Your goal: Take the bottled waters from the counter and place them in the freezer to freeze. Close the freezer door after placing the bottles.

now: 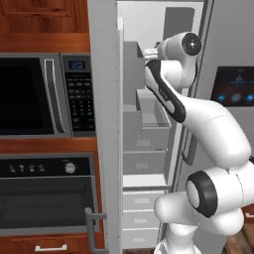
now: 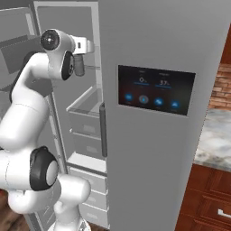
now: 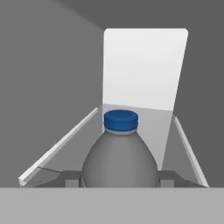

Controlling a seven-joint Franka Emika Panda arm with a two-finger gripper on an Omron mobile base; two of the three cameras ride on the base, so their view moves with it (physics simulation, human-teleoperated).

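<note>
Grey bottled water (image 3: 120, 162), blue cap, clamped between the jaws of the gripper (image 3: 120, 180) with dark fingertips (image 3: 72, 179) flanking its shoulders, held inside the open freezer (image 1: 149, 124) over a glass shelf (image 3: 61, 146), white back wall (image 3: 142, 65) beyond.

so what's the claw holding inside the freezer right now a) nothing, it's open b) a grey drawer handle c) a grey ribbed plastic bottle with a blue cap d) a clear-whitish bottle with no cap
c: in the hand view the claw is shut on the grey plastic bottle with a blue cap, over the glass freezer shelf.
</note>
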